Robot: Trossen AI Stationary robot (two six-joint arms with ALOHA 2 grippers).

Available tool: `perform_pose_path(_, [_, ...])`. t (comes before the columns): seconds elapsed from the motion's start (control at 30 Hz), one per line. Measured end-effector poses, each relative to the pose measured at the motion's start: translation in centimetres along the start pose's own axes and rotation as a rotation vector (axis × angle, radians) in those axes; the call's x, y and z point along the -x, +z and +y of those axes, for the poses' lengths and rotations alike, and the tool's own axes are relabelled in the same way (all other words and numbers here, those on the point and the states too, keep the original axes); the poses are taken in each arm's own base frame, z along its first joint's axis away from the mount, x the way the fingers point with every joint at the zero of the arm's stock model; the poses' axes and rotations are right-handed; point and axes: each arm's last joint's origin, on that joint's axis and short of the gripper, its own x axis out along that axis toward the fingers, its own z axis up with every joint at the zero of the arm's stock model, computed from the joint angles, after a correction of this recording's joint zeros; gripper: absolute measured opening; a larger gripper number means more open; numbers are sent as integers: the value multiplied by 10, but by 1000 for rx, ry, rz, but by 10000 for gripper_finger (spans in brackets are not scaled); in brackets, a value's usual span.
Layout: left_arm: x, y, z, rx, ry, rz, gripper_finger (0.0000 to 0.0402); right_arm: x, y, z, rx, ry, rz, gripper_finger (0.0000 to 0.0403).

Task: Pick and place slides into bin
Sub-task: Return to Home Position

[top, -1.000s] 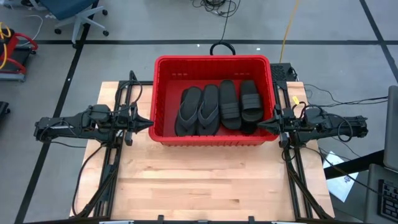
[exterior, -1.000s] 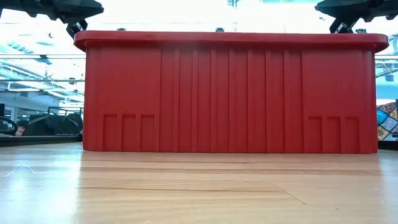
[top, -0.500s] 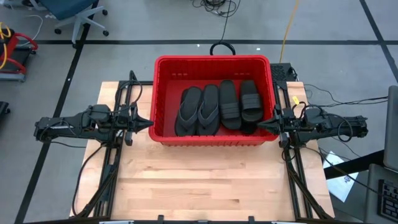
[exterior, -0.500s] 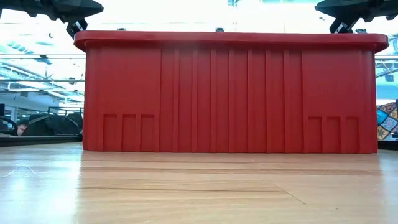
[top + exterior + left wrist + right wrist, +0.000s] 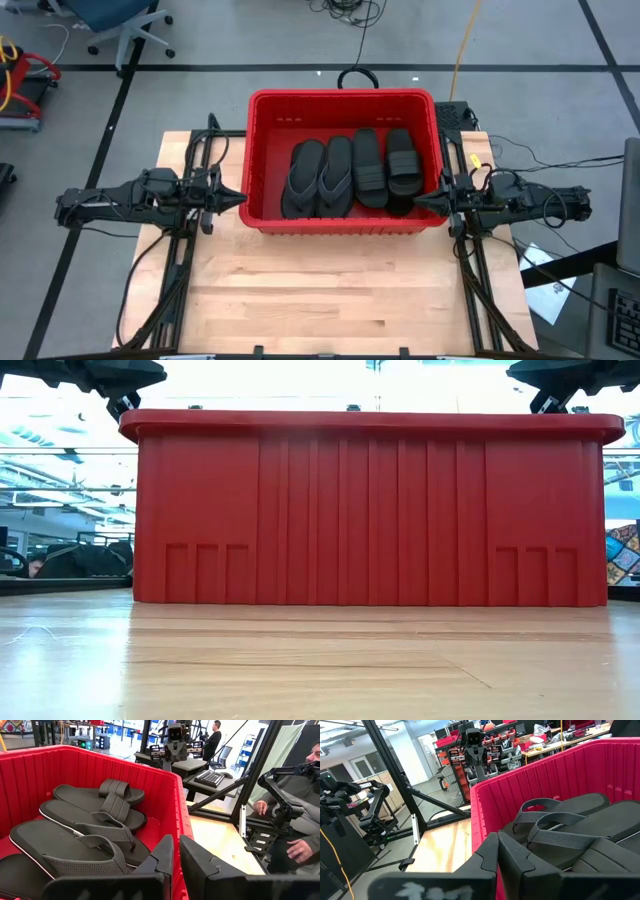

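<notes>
The red bin [image 5: 340, 94] stands on the far half of the wooden table; it fills the low view [image 5: 370, 510]. Inside lie black slides side by side: two thong flip-flops [image 5: 318, 178] on the left and two band-strap slides [image 5: 386, 166] on the right. They also show in the left wrist view [image 5: 90, 825] and the right wrist view [image 5: 570, 830]. My left gripper [image 5: 240, 197] hovers shut and empty just outside the bin's left wall, at rim height. My right gripper [image 5: 418, 200] hovers shut and empty with its fingertips over the right wall's rim. Their fingers show in the wrist views [image 5: 175, 847] [image 5: 497, 840].
Bare wood [image 5: 330, 290] spreads over the table's near half in front of the bin. The arms' frame rails [image 5: 180, 270] [image 5: 480, 280] run along the left and right edges. A seated person [image 5: 300, 795] shows beyond the table's right side in the left wrist view.
</notes>
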Motion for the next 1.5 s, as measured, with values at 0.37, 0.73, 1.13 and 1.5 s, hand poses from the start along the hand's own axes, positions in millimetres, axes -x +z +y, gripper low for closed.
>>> perform_pose_path(0.37, [0, 0, 0, 0, 0, 0, 2, 0, 0, 0, 0, 0, 0, 0])
perform_pose_path(0.73, [0, 0, 0, 0, 0, 0, 27, 0, 0, 0, 0, 0, 0, 0])
perform_pose_path(1.13, [0, 0, 0, 0, 0, 0, 8, 0, 0, 0, 0, 0, 0, 0])
perform_pose_path(1.5, [0, 0, 0, 0, 0, 0, 21, 0, 0, 0, 0, 0, 0, 0])
